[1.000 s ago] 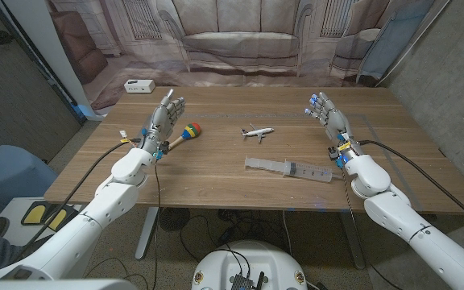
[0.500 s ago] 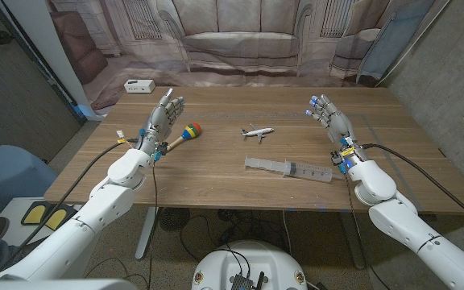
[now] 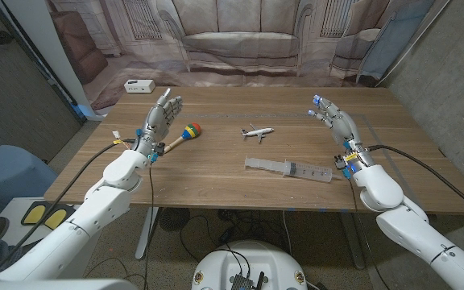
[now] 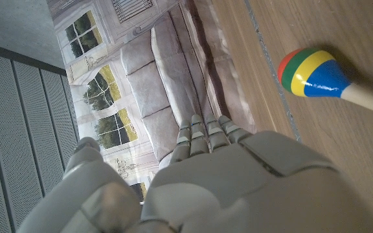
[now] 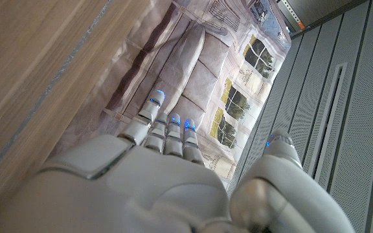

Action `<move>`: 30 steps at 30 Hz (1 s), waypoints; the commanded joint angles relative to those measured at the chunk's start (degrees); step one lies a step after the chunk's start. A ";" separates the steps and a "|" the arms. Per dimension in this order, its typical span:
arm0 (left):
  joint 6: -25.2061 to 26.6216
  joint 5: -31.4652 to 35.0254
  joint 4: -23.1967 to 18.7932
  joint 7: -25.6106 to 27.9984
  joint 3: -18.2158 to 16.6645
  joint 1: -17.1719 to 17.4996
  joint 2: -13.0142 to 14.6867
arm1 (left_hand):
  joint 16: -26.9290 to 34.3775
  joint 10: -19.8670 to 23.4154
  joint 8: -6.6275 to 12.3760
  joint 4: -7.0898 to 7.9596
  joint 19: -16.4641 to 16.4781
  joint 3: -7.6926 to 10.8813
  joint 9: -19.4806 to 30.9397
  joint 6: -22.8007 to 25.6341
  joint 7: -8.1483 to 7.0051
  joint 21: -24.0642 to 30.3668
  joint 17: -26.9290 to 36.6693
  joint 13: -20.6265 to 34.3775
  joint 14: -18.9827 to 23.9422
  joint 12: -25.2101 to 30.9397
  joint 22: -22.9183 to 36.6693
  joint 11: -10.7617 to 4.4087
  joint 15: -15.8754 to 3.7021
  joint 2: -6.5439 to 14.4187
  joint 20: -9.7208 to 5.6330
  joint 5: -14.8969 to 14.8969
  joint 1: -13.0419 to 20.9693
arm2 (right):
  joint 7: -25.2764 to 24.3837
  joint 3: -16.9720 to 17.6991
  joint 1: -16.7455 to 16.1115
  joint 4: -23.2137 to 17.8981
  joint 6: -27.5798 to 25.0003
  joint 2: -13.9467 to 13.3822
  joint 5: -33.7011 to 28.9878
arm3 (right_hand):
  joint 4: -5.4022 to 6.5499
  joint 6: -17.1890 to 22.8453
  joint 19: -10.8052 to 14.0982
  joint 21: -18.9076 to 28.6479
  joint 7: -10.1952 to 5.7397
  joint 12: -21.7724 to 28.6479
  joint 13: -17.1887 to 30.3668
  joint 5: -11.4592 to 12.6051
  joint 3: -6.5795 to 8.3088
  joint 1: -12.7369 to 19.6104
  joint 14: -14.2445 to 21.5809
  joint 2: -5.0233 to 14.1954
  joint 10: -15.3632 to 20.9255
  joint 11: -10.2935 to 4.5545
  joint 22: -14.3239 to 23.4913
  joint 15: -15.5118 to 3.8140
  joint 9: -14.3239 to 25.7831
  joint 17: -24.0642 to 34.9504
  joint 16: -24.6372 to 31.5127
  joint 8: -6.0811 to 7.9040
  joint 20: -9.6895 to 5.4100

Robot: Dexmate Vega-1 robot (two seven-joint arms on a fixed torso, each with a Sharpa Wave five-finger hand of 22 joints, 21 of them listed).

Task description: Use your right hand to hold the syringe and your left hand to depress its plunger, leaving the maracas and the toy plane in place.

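Pale grey right hand [image 3: 336, 122]: up over the table's right side, fingers [image 3: 319, 103] spread and reaching toward the far edge, holding nothing; blue-lit fingertips show in the wrist view [image 5: 167, 126].
Left hand [image 3: 163, 118]: raised over the left side, fingers apart, nothing in it (the wrist view has the same loose spread of fingers [image 4: 206, 133]).
Syringe [image 3: 289, 168]: lying flat on the wood near the front edge, right of centre, just beside the right wrist, apart from both hands; its plunger end points toward picture left.
Maraca [image 3: 184, 134]: just right of the left hand, striped head in red, green, yellow and blue, pale stick handle running back toward the hand; whether hand and handle touch, I cannot tell. The wrist view catches the head close up [image 4: 309, 72].
Plane [image 3: 257, 132]: small and white, mid-table, between the maraca and the right hand, beyond the syringe.
Table [image 3: 232, 189]: wooden planks, grain running side to side.
White box [image 3: 138, 85]: at the far left corner of the table.
Backdrop [image 3: 240, 36]: a printed sofa scene hanging behind the far edge.
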 commanded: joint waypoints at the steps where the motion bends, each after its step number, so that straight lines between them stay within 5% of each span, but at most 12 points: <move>1: -1.38 0.22 -0.76 -0.22 -1.10 1.28 0.43 | 0.01 0.63 -0.19 -0.47 0.54 0.07 0.19 0.48 0.02 0.12 0.19 0.21 0.80 0.04 0.25 -0.06 0.08 0.27 0.33 -0.03 0.72 | -3.32 3.28 -5.79 -5.12 -1.58 -0.65 -4.30 | -0.46 0.42 -0.25 -0.36 0.46 -0.11 0.13 0.08 0.20 0.41 -0.47 0.20 -0.11 0.02 0.22 0.32 0.22 0.17 -0.45 -0.10 0.30; 30: -2.71 -0.17 1.55 -2.55 -0.59 -0.16 -0.44 | -0.32 1.06 -0.43 -0.65 0.95 0.08 0.21 1.00 0.23 -0.13 0.21 0.23 1.30 -0.24 0.25 0.15 0.32 0.50 0.29 -0.18 1.13 | -5.68 7.65 -12.60 -11.03 -4.29 0.91 -11.92 | -0.60 0.21 -0.36 -0.61 0.57 -0.19 0.22 -0.09 0.42 1.01 -0.56 0.47 0.01 0.20 0.18 0.43 0.23 0.20 -0.71 -0.43 0.35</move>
